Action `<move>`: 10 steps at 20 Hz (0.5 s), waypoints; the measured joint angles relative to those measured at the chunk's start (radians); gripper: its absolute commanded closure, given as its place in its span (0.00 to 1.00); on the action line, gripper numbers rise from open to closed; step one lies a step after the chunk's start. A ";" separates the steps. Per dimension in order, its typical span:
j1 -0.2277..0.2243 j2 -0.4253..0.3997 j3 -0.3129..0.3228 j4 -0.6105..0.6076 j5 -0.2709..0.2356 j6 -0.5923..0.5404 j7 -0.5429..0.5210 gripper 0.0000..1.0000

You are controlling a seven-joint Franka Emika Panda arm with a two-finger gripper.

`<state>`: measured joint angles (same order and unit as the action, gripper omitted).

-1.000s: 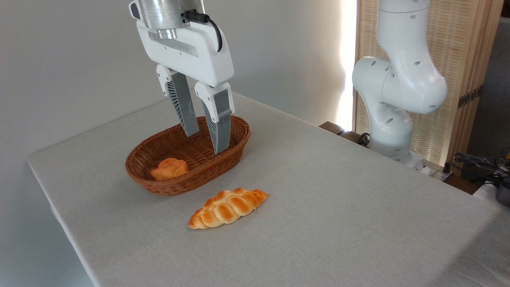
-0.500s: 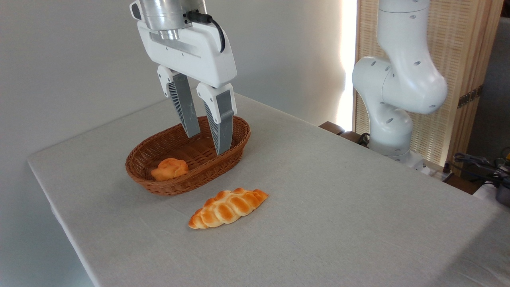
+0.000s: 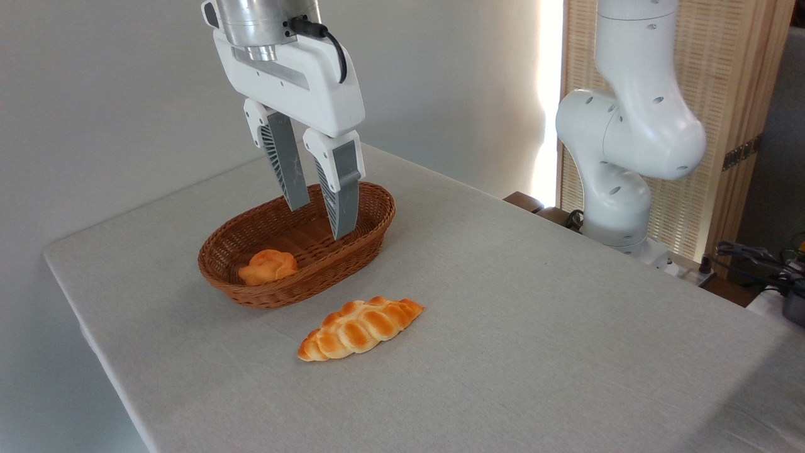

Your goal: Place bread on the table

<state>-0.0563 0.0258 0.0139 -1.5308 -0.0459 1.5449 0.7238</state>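
Since the picture from half a second before, the gripper (image 3: 317, 221) has shifted slightly to the left above the basket; the two pieces of bread, the basket and the table lie as they did. Nearest the camera, one light grey table (image 3: 503, 352) fills the lower part of the view, its near left edge running diagonally from the left corner down toward the bottom. On it, toward the near left edge, lies one long golden braided loaf (image 3: 360, 327) with pointed ends, resting directly on the cloth. Just behind that loaf, close to but apart from it, stands one brown oval wicker basket (image 3: 368, 234). Inside the basket, at its near left end, sits one small round orange-brown bread (image 3: 268, 267) with a swirled top, so it is not on the table surface. Above the far right half of the basket hangs the single two-finger gripper, pointing down, its grey ribbed fingers (image 3: 343, 201) spread wide open, holding nothing and touching nothing, well apart from the bread. Farther back, at the table's far right edge, stands the white arm base (image 3: 619, 170), before a pale wall and a wooden slatted screen (image 3: 729, 126).
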 measured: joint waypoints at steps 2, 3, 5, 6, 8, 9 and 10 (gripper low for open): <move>0.000 0.000 -0.018 0.000 -0.005 0.000 0.000 0.00; 0.000 0.000 -0.027 0.000 -0.006 0.000 0.000 0.00; -0.001 0.001 -0.049 0.000 -0.014 0.000 0.000 0.00; -0.001 0.002 -0.061 0.000 -0.015 0.000 0.000 0.00; -0.002 0.005 -0.092 0.000 -0.019 0.000 0.000 0.00; -0.002 0.008 -0.115 -0.001 -0.020 0.001 0.000 0.00; -0.002 0.012 -0.136 -0.001 -0.020 0.003 0.000 0.00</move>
<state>-0.0587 0.0377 -0.1221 -1.5317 -0.0660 1.5477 0.7238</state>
